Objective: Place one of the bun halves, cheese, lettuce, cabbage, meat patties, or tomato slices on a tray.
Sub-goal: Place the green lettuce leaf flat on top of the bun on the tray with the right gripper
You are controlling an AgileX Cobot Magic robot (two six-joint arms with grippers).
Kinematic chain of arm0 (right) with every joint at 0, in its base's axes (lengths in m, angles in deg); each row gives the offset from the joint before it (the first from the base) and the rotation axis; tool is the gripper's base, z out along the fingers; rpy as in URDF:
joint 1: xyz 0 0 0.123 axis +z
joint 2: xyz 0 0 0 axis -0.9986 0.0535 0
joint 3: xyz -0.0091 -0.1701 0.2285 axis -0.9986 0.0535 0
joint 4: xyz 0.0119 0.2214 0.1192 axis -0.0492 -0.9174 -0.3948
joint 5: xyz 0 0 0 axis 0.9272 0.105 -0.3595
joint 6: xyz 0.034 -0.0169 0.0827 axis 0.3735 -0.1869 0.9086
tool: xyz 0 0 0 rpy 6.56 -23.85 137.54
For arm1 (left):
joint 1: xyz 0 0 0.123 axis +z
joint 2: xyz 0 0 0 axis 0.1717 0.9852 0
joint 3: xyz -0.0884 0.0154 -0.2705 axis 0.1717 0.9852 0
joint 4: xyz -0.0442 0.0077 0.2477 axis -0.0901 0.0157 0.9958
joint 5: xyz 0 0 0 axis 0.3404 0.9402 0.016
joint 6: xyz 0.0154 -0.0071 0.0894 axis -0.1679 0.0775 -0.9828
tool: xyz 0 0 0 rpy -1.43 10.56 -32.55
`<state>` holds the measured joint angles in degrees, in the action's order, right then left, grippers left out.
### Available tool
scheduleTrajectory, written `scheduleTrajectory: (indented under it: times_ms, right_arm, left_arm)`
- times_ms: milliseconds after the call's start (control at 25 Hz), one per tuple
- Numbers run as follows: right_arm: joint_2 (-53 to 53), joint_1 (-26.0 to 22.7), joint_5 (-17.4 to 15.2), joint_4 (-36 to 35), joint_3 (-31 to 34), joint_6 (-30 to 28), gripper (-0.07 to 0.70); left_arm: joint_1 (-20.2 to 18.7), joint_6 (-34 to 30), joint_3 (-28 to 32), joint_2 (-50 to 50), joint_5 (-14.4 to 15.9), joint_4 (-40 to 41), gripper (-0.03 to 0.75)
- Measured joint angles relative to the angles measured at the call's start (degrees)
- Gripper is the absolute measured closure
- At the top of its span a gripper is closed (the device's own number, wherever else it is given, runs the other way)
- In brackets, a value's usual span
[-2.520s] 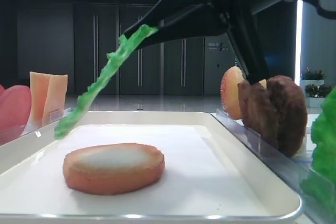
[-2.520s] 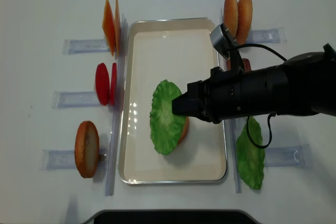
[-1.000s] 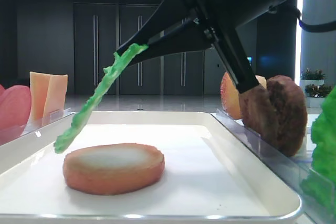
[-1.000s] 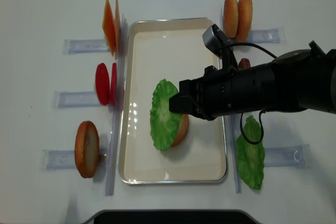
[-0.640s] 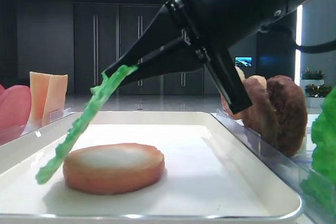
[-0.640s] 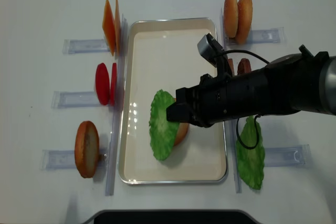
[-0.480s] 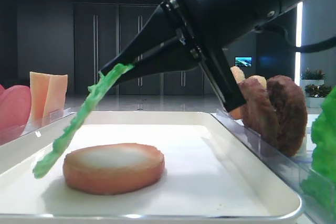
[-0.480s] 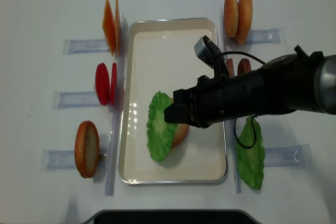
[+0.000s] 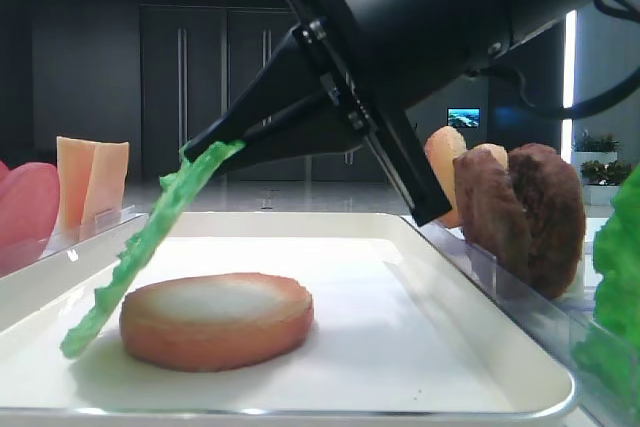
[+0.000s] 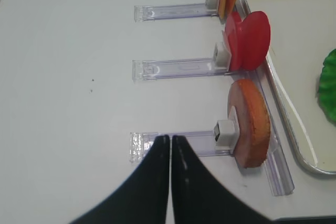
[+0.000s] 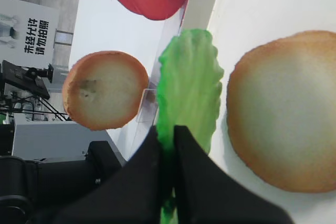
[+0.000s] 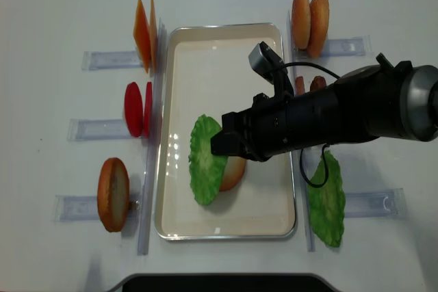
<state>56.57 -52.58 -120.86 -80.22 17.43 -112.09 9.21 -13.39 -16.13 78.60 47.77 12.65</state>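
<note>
My right gripper [image 12: 217,143] is shut on the edge of a bright-green lettuce leaf [image 12: 203,158]. The leaf hangs tilted over the cream tray [image 12: 226,52]. Its free edge [image 9: 90,322] droops just left of a bun half [image 9: 215,319] lying flat on the tray. In the right wrist view the lettuce [image 11: 189,82] is pinched between the black fingers [image 11: 149,153], beside the bun half [image 11: 286,108]. My left gripper [image 10: 170,139] is shut on nothing, over the bare table by a clear holder [image 10: 178,144].
Left of the tray, holders carry cheese [image 12: 144,32], tomato slices [image 12: 137,109] and another bun half [image 12: 113,184]. On the right stand bun halves [image 12: 309,15], meat patties [image 9: 520,212] and a second lettuce leaf [image 12: 326,200].
My right gripper has moved left and lower with the lettuce. The leaf's free edge now hangs down left of the bun half. The left gripper's earlier position is not shown.
</note>
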Motion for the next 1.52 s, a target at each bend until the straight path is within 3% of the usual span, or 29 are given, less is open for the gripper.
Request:
scheduleTrajectory:
  times_ms: [960, 1520]
  right_arm:
    - [0.9, -3.0, -2.8, 0.0, 0.0, -2.0, 0.615]
    - [0.9, -3.0, -2.7, 0.0, 0.0, -3.6, 0.595]
  left_arm:
    - [0.0, 0.0, 0.0, 0.0, 0.0, 0.0, 0.722]
    - [0.0, 0.0, 0.0, 0.0, 0.0, 0.0, 0.722]
